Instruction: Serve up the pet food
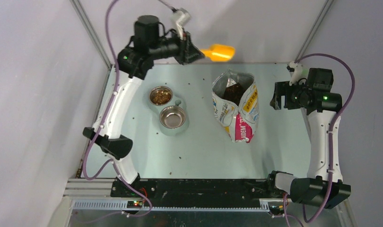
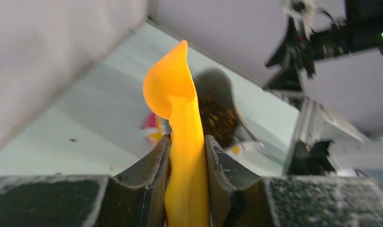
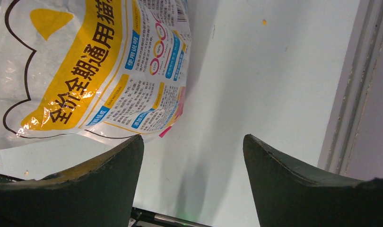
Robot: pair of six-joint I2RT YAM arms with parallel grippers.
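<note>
Top view: left gripper (image 1: pixel 195 52) is raised over the far edge of the surface (image 1: pixel 204 151), pointing right. It pinches the handle of an orange scoop (image 1: pixel 219 52), whose cup sticks out to the right, above and behind the bag (image 1: pixel 237 113).

Left wrist view: both fingers (image 2: pixel 152 165) are pressed against the scoop handle from either side. The scoop is seen edge-on, so I cannot tell whether its cup holds anything.

Pet food (image 1: pixel 160 96): brown pellets fill the far bowl (image 1: pixel 152 91) of a pale double feeder (image 1: pixel 179 102), left of centre on the surface. The near bowl (image 1: pixel 173 117) shows its shiny metal bottom.

More of the dark pellets sit in the open mouth of the bag, at its far end; the left wrist view shows them past the scoop. The bag lies right of the feeder, well apart from it, with its mouth toward the far wall. A few loose crumbs (image 1: pixel 180 156) lie on the surface nearer the arm bases.

Right gripper (image 1: pixel 276 98) hangs just right of the bag, facing it. In the right wrist view its fingers (image 3: pixel 109 165) are spread wide with bare surface between them. The printed side of the bag lies above the left finger; contact cannot be told
</note>
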